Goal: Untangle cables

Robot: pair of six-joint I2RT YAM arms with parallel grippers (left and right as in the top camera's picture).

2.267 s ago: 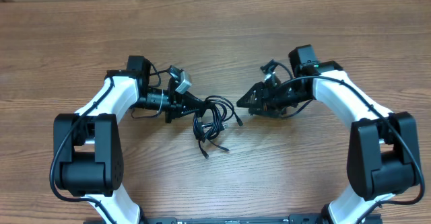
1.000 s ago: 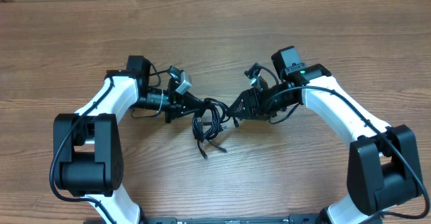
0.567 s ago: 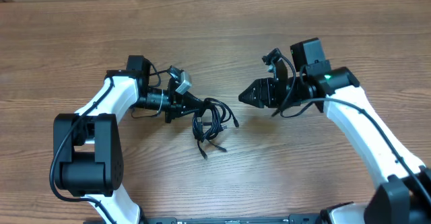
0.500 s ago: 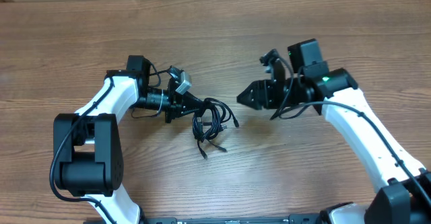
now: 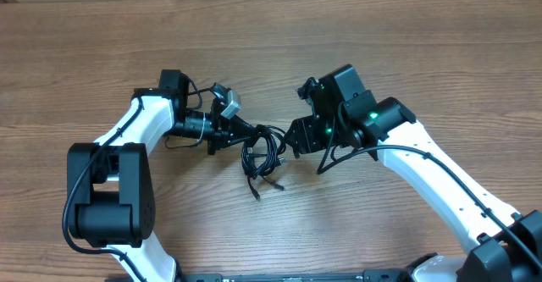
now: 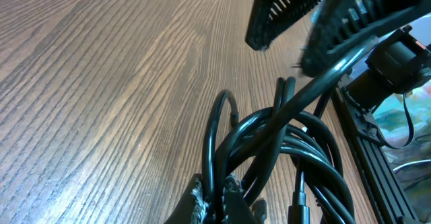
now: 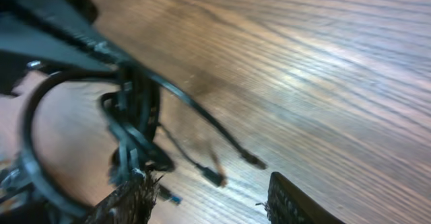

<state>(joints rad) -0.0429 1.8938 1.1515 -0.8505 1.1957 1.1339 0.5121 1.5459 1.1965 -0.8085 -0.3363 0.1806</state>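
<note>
The black cables hang above the wooden worktop (image 5: 271,45), bundled at its middle between the two arms. Overhead hides the left grasp. The left wrist view shows the left fingers (image 6: 199,202) clamped on several loops. The right wrist view, blurred, shows the right fingers (image 7: 131,200) apart beside the bundle, with small plugs (image 7: 214,178) hanging loose.

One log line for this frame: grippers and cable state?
left gripper: shut on cables, left side of bundle | right gripper: open, at bundle's right side | cables: knotted, held above table
</note>
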